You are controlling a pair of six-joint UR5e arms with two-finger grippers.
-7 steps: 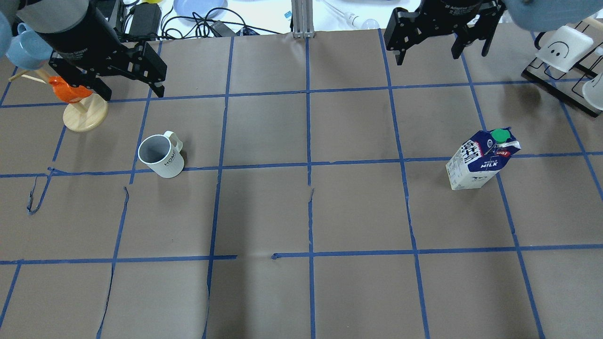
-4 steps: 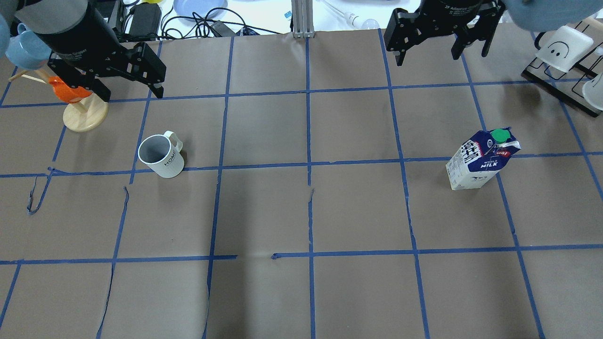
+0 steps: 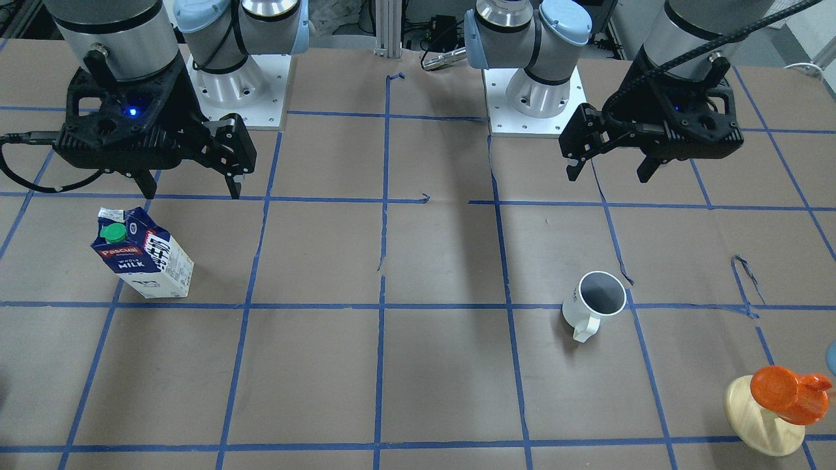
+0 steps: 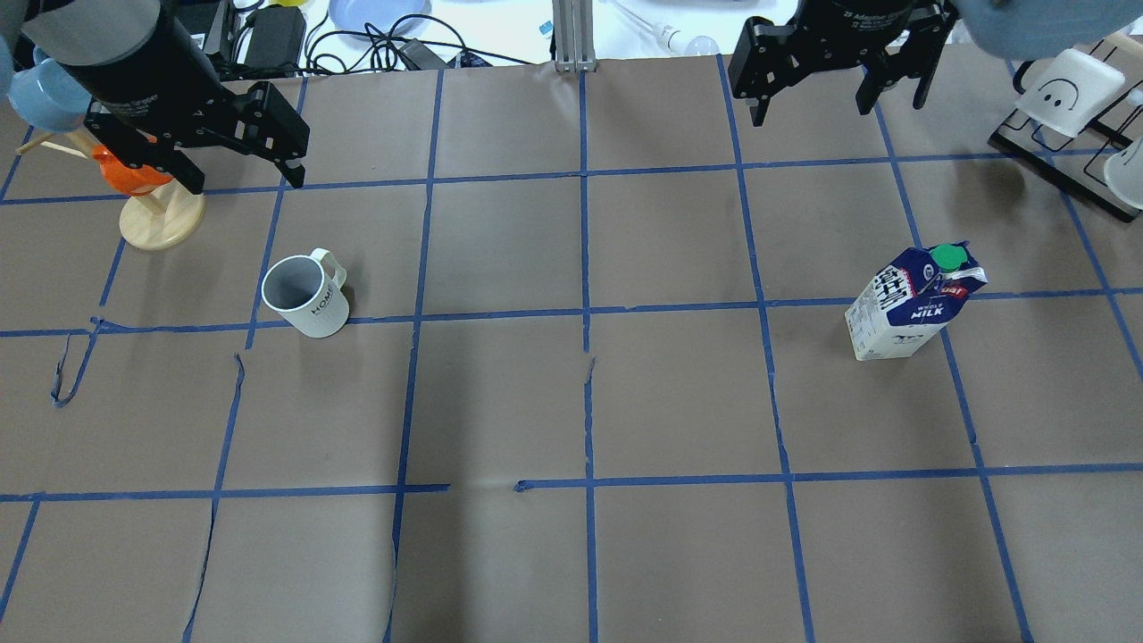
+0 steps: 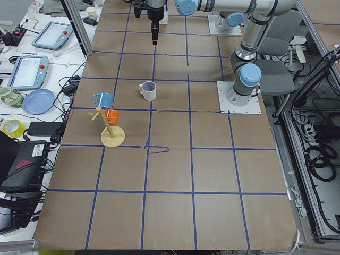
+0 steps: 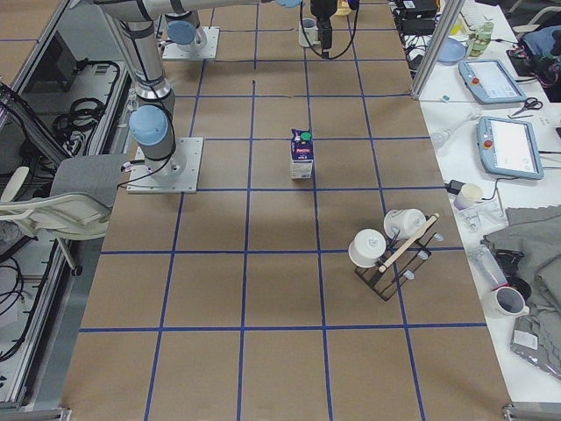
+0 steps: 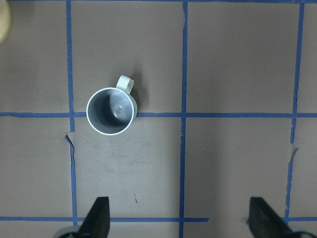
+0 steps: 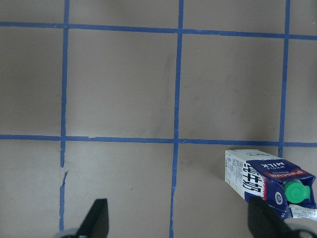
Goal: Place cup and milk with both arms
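Observation:
The white cup (image 4: 305,295) with a dark grey inside stands upright on the left half of the table, handle toward the far side; it also shows in the front view (image 3: 595,302) and the left wrist view (image 7: 111,111). The blue and white milk carton (image 4: 911,304) with a green cap stands upright on the right half; it also shows in the front view (image 3: 145,253) and the right wrist view (image 8: 267,181). My left gripper (image 4: 246,179) hangs open and empty above the table, beyond the cup. My right gripper (image 4: 835,107) hangs open and empty, high beyond the milk.
A wooden mug stand (image 4: 161,219) holding an orange cup and a light-blue cup (image 4: 45,94) stands at the far left, close to my left gripper. A black rack with white mugs (image 4: 1067,89) stands at the far right. Cables and a plate lie past the table's far edge.
My left gripper has barely moved in the overhead view. The right gripper, the cup and the milk have not moved.

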